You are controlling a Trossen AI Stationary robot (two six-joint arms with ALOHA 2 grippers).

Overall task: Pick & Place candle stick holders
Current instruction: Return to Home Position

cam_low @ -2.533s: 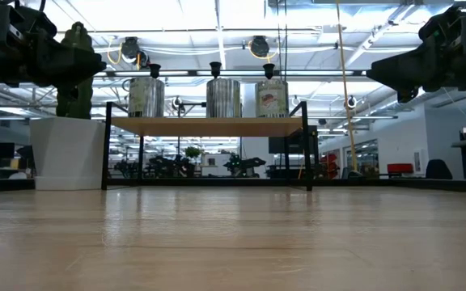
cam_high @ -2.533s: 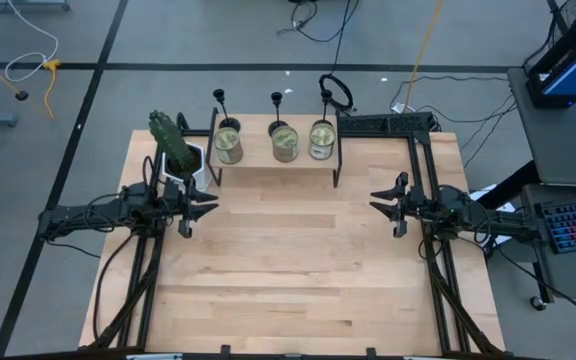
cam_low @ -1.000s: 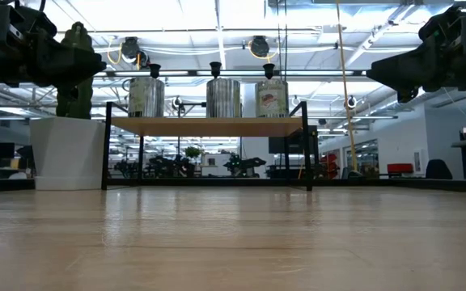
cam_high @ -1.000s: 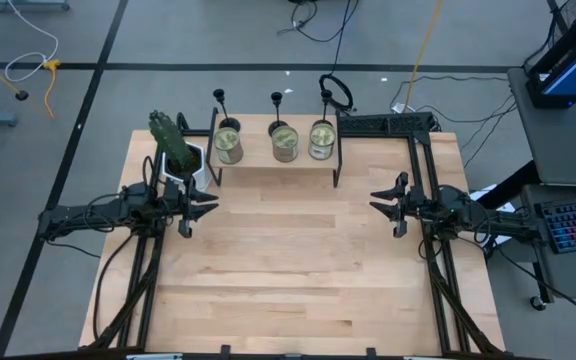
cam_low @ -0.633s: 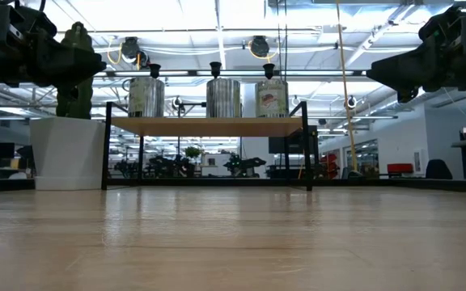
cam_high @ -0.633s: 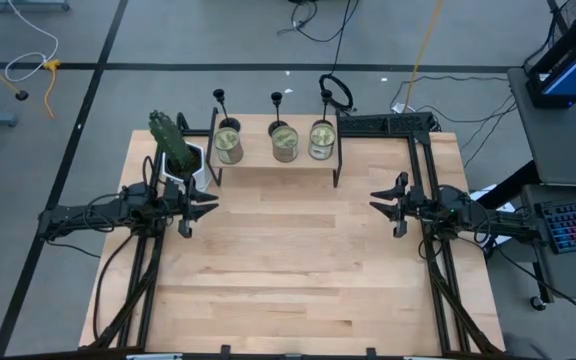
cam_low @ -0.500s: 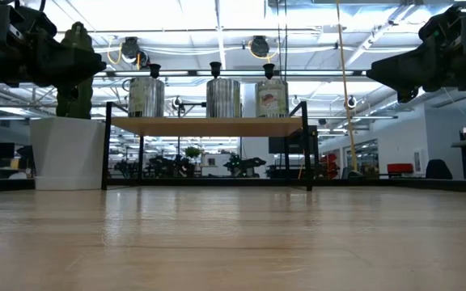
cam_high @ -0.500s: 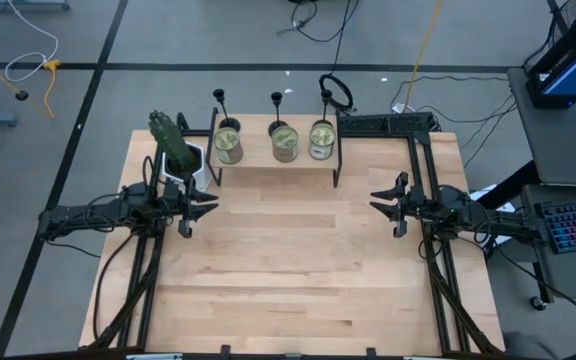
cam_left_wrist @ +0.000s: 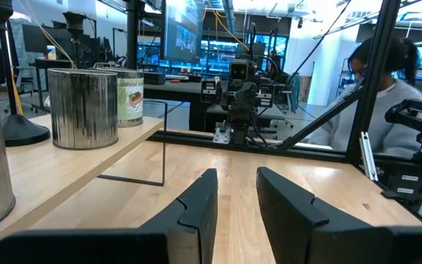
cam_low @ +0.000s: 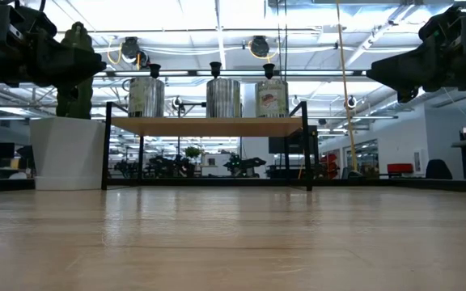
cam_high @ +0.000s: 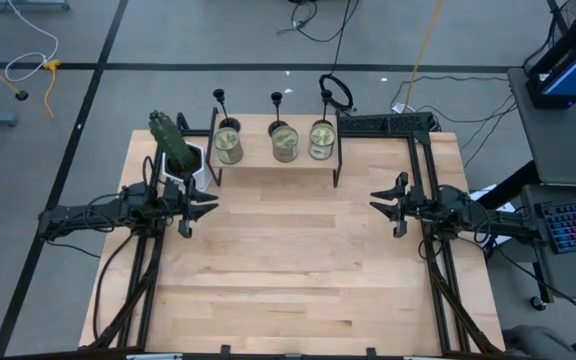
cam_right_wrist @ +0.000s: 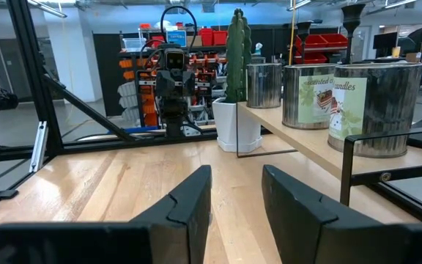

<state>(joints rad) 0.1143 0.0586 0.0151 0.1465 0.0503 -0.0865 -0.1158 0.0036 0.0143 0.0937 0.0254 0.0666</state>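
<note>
Left gripper (cam_high: 211,207) open, right gripper (cam_high: 376,202) open, both empty, candle stick holders (cam_high: 277,99) on shelf (cam_high: 254,152)

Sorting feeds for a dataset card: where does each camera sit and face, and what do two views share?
High view: above the table, straight down; both arms, left gripper and right gripper facing each other.
Low view: table-top height, level toward the shelf; both arms in upper corners.
Left wrist view: on the left arm, facing the right arm; own open fingers.
Right wrist view: on the right arm, facing the left arm and plant; own open fingers.
Shared: all show the shelf's jars.
</note>
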